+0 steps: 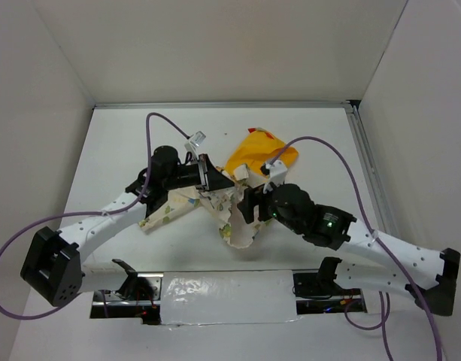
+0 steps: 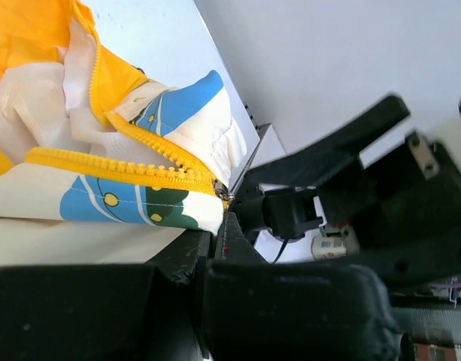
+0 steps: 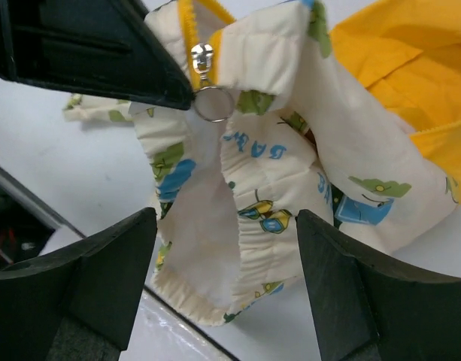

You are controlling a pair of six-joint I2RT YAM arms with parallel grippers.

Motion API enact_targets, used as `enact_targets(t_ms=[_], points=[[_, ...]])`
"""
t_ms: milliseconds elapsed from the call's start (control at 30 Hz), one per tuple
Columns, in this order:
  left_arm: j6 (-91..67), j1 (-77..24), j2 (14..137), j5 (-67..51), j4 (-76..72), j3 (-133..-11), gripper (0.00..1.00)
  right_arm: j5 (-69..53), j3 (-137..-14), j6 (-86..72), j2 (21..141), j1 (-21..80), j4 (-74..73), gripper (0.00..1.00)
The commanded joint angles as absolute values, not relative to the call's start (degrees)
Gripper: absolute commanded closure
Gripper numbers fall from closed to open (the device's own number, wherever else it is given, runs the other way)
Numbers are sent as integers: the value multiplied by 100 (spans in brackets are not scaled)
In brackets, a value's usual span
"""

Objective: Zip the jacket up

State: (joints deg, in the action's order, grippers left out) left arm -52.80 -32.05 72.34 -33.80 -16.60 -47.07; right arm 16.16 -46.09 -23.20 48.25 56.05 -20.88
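Zip barely begun. Left end effector (image 1: 211, 177) pinches jacket (image 1: 241, 229) by slider (image 3: 202, 60); right end effector (image 3: 226, 218) open, facing ring (image 3: 212, 103). Next: grip ring, pull.

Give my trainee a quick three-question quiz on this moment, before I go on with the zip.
1. True or false: the right hand is shut on the jacket.
2. What colour are the zipper teeth? A yellow, B black, C silver.
3. Fill in: the ___ hand is closed at the zipper pull.
Key: 1 false, its fingers stand open; 2 A; 3 the left hand.
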Motion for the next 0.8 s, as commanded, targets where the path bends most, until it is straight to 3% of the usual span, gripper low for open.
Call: enact_targets(t_ms=[0,33,67,467,767], points=[[-5405,-3164,6944,-3138,-1407,-5036,100,3390,-5228,-1952,5360,6292,-2645,18],[-5440,-3164,6909,-3120,-1328,-5054,100,3601,-5430,-1829,5666,6389,-2628,5],[-5475,-3147,6873,-3085,-1205,-5097,100,4134,-5649,-1759,5982,6651,-2698,0],[-5458,-3085,6636,-3156,-1108,-4975,100,5527,-6266,-1871,6943,6732,-2706,0],[-5511,-2997,6732,-3401,-1178,-4975,100,5037,-5880,-1407,6723,6733,-2006,0]])
